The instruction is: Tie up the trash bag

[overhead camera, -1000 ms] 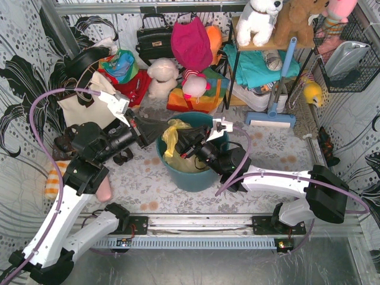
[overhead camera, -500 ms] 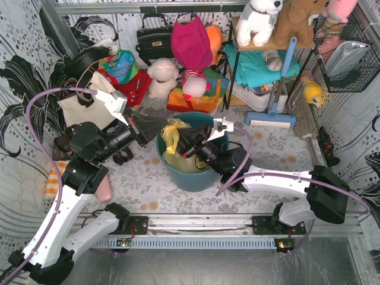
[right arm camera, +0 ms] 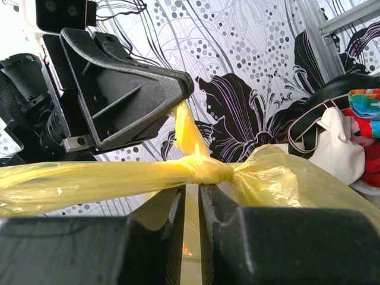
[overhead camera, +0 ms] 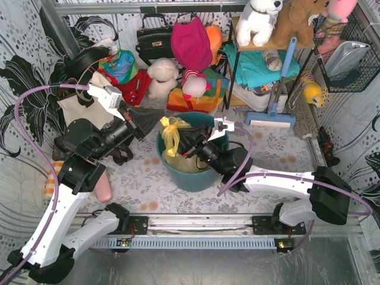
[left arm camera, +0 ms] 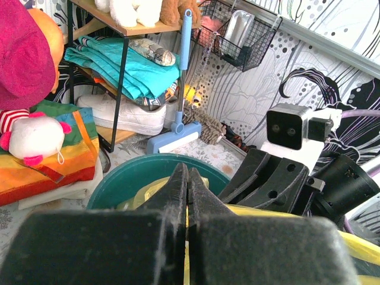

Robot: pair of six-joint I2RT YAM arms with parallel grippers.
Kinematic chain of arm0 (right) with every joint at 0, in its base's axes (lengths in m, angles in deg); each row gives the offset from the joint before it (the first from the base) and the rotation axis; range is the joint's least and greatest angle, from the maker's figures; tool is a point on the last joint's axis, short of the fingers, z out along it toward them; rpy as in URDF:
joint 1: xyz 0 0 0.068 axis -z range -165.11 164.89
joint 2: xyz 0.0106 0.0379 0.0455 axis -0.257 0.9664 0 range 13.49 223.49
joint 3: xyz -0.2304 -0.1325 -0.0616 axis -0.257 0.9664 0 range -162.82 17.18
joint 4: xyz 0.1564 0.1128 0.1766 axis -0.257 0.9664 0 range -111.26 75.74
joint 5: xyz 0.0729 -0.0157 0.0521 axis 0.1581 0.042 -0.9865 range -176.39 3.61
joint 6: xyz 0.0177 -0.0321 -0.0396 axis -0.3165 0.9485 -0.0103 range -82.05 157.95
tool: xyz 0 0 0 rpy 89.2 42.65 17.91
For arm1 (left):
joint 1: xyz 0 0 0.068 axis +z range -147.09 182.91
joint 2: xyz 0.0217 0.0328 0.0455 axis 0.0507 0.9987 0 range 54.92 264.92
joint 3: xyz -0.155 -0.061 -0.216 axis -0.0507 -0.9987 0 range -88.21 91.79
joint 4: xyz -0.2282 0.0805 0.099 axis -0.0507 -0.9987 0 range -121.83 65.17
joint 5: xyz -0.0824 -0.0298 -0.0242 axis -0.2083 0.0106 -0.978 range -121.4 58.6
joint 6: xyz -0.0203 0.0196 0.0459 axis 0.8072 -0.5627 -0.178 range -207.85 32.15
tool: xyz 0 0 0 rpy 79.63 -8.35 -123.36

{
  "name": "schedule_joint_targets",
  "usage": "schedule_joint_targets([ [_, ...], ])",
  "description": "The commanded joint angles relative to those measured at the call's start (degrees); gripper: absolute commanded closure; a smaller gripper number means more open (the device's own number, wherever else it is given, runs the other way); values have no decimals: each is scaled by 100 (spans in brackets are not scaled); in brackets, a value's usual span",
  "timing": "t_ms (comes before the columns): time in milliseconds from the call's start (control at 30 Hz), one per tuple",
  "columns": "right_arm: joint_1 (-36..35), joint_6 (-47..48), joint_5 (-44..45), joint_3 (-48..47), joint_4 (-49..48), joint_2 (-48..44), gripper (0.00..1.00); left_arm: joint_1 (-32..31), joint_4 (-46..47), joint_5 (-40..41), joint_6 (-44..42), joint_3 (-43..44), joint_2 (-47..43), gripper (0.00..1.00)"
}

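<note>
**Knotted neck stretched between two pincers over the bin**

The trash bag (overhead camera: 171, 133) sits in the teal bin (overhead camera: 196, 175) at the middle of the worktop (overhead camera: 136, 178), its yellow neck drawn up above the rim. In the right wrist view the neck is twisted into a rope with a knot (right arm camera: 202, 169) in it, lying across the tips of the right pincer (right arm camera: 192, 193). That pincer's fingers stand a narrow slit apart, with yellow film showing through the slit. Whether they nip any plastic cannot be told. From the knot a thin tail rises into the left pincer (right arm camera: 181, 89), whose fingers are pressed together on it.

The left wrist view is half filled by its own blurred dark fingers (left arm camera: 172, 196), so the pinched tail shows there only as a yellow sliver. From above, the right pincer covers much of the bag's mouth. The bag's lower part is sunk in the bin, and what it holds is too dim to make out.
</note>
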Motion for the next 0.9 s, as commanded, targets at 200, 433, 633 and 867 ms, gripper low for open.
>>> schedule_joint_targets([
  [200,12,-8,191,269,302,-786,61,26,482,3,-45,59,34,100],
  [433,13,58,184,592,1366,-1587,56,26,513,-38,-18,41,32,100],
  [633,21,497,388,432,2321,-2151,56,28,663,-119,88,11,49,100],
  [867,47,1080,585,-979,3994,-1843,55,27,963,-343,337,-70,103,100],
])
